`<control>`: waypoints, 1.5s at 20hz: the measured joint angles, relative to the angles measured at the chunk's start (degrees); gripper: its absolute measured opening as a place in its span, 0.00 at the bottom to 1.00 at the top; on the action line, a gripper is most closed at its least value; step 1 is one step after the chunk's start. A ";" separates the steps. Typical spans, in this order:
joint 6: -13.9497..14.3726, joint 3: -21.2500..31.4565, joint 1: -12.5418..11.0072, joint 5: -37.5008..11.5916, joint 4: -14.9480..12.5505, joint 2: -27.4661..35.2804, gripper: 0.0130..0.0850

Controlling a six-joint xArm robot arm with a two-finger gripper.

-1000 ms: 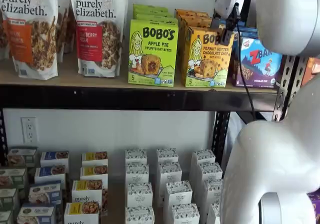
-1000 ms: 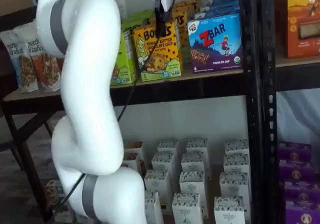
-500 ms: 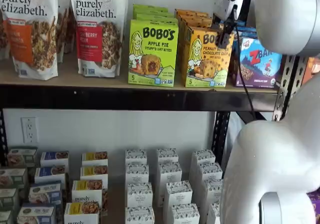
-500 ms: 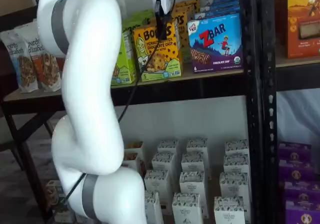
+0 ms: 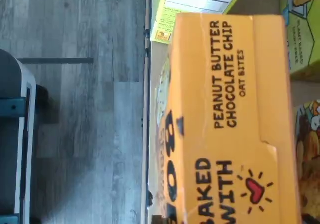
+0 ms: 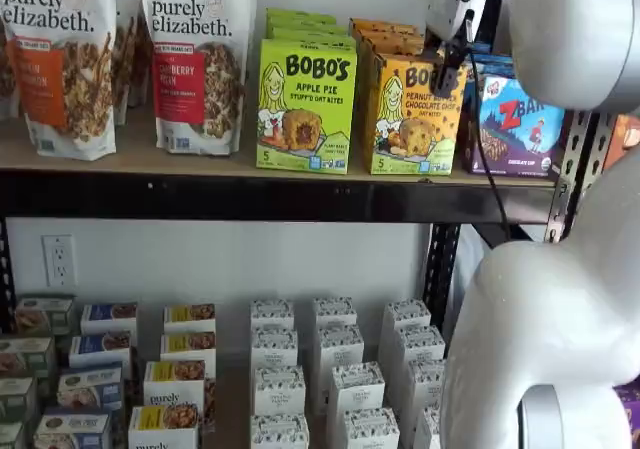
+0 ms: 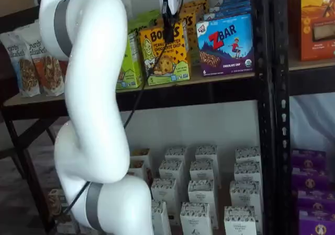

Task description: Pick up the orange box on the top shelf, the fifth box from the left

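Two shelf views show us the white arm (image 7: 89, 88) rising in front of the shelves, bent high so that its wrist hangs over the top shelf (image 6: 250, 194). From there the fingers (image 7: 168, 19) point straight down onto the top edge of the orange box (image 6: 415, 114). We see the black fingers at the box's top, yet whether they have closed on it we cannot tell; the view is too small there. The orange box stands upright on the top shelf between the green box (image 6: 305, 104) and the blue box (image 6: 520, 124). From the wrist view we see its orange top panel (image 5: 235, 114) close below.
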 joint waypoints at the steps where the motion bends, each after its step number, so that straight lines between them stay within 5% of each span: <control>1: -0.03 0.03 -0.03 -0.06 0.04 -0.04 0.67; 13: 0.13 0.14 0.39 0.03 -1.14 -0.16 0.67; 23: 0.18 0.72 0.45 -0.19 -1.01 -0.32 0.33; 30: 0.17 1.48 0.55 -0.90 -1.32 -0.79 0.33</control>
